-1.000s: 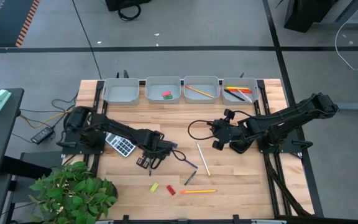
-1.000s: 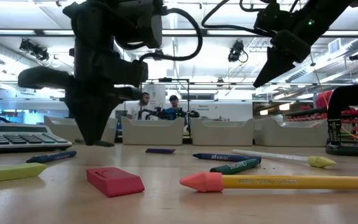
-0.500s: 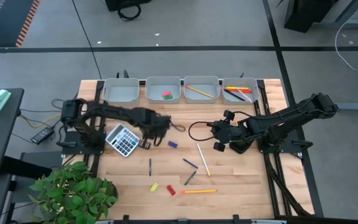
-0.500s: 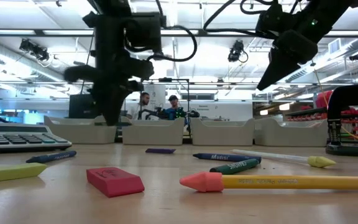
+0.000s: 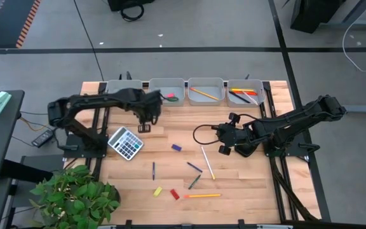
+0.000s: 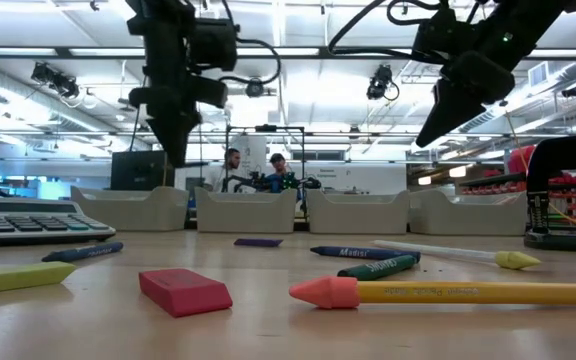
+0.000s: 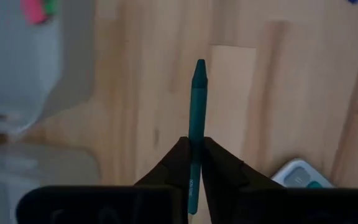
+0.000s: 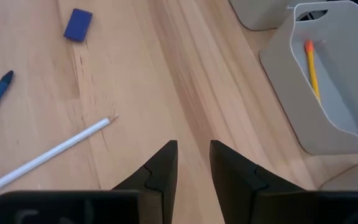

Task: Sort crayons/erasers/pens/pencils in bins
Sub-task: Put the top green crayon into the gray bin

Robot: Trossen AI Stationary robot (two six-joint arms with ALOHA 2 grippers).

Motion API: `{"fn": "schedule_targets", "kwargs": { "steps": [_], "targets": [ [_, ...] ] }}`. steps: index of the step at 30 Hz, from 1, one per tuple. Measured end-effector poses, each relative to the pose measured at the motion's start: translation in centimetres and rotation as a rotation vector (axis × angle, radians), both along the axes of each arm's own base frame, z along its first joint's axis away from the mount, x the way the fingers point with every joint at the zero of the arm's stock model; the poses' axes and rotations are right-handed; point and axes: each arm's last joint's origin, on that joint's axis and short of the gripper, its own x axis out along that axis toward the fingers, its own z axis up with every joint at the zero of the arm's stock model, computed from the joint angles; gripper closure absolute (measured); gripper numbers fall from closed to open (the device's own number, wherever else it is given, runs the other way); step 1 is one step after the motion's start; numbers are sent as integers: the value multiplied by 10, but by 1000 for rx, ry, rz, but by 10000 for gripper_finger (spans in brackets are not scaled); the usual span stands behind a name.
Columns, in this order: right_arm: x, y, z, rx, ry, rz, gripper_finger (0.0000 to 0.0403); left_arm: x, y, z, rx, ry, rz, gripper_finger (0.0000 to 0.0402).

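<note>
Above pale wood planks, left hand (image 7: 193, 163) pinching slim teal crayon (image 7: 196, 118), right hand (image 8: 191, 163) parted, empty.

A robotics lab — long ceiling lights (image 6: 298, 75), equipment racks (image 6: 558, 190) and two people (image 6: 253, 170) at benches behind the table (image 6: 268, 330).

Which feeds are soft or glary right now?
Left wrist view: the teal crayon in the left gripper is sharp, the bins beside it blurred. Low view: ceiling lights glare behind the dark arms; the red eraser up front is soft. High view: evenly lit.
</note>
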Motion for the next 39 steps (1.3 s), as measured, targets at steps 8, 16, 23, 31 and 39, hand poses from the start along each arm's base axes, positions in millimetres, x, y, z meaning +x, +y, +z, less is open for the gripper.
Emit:
{"fn": "schedule_targets", "kwargs": {
  "steps": [8, 16, 23, 31, 39],
  "targets": [
    [0, -3, 0, -64, 22, 18, 299, -21, 20, 18, 59, -53, 183, 359],
    [5, -33, 3, -191, 62, -15, 299, -40, 52, 20, 127, -49, 423, 363],
    [10, -77, 10, -256, 36, -119, 299, -60, 78, 20, 182, -38, 628, 361],
    [6, -125, 16, -216, -25, -149, 299, -72, 93, 21, 206, -52, 738, 357],
    [3, -155, 24, -96, -210, -53, 299, -66, 103, 4, 238, 27, 746, 366]
  ]
}}
